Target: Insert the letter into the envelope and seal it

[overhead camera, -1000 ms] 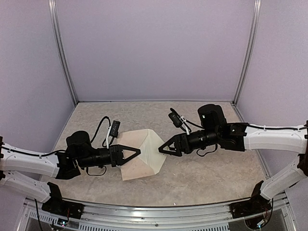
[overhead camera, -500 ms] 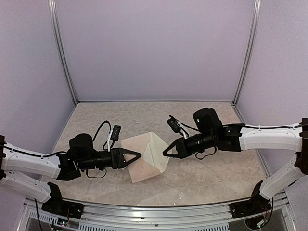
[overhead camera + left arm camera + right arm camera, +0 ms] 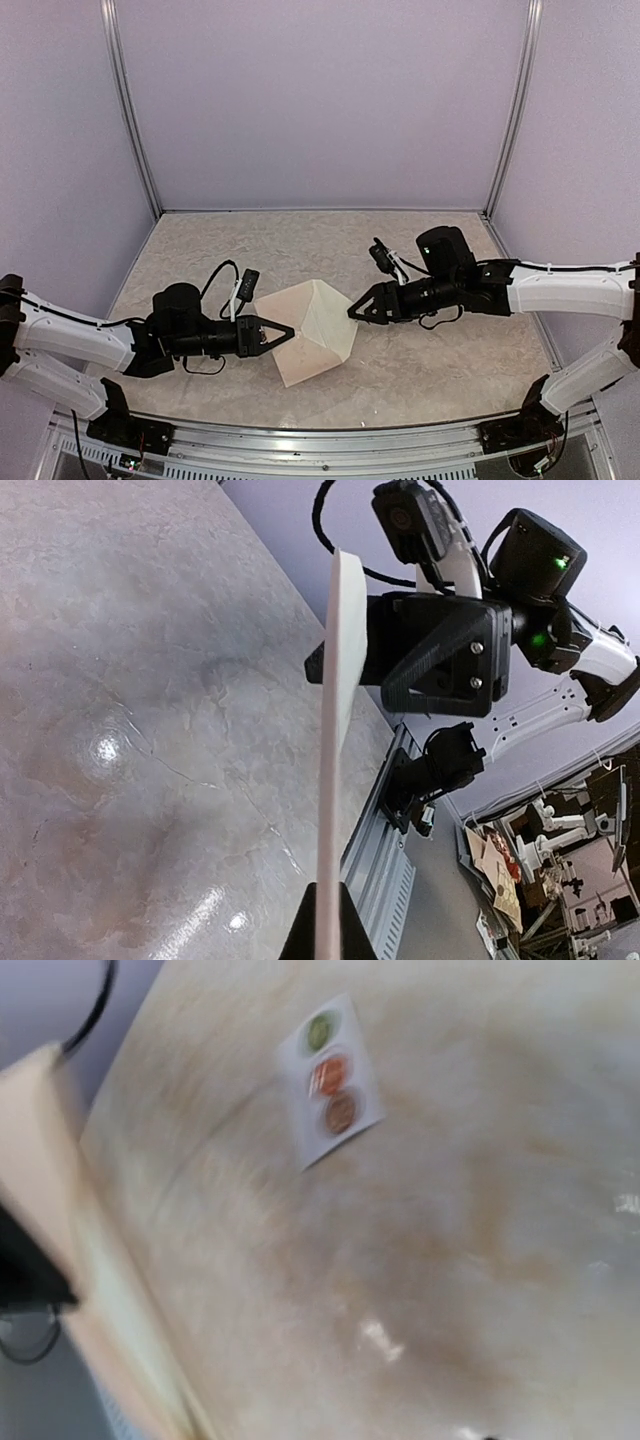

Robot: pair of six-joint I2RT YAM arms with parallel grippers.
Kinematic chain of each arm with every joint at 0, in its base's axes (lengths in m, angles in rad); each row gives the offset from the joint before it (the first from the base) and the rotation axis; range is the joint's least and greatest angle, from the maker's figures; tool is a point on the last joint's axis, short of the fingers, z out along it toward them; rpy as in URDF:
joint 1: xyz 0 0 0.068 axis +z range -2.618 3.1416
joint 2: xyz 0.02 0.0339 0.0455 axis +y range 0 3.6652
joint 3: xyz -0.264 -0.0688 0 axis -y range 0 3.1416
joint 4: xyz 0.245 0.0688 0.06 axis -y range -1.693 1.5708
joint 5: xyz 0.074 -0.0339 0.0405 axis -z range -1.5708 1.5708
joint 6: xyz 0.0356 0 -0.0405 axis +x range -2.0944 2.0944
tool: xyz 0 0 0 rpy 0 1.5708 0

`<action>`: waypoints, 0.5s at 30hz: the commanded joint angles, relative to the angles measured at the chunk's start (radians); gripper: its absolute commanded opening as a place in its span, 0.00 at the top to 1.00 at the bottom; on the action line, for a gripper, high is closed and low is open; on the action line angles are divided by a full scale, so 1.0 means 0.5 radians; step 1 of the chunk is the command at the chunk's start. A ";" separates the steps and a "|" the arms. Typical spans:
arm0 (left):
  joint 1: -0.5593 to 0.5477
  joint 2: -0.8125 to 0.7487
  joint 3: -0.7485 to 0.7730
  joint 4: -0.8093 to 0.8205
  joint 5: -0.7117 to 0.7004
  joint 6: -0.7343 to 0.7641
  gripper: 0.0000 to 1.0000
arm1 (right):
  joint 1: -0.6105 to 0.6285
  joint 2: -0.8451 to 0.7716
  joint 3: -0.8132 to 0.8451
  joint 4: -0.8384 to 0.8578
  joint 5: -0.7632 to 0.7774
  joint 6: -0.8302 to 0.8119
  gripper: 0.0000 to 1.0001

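Left hand (image 3: 288, 331) pinches the pale cream, creased envelope (image 3: 320, 320).

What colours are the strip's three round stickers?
The stickers are green, orange and brown; best in right wrist view.

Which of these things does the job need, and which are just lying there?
For the job:
- envelope, pinched upright by the left fingers

Lying about:
- strip of round stickers, flat on the table
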 commanded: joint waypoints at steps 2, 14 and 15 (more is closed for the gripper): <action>-0.023 -0.029 -0.013 0.125 0.192 0.061 1.00 | -0.241 -0.237 -0.196 0.106 0.075 0.161 0.29; -0.078 -0.031 0.084 0.066 0.212 0.120 1.00 | -0.205 -0.145 -0.253 0.345 -0.454 0.019 0.24; -0.078 -0.026 0.087 0.071 0.203 0.118 1.00 | -0.164 -0.139 -0.228 0.372 -0.519 -0.004 0.23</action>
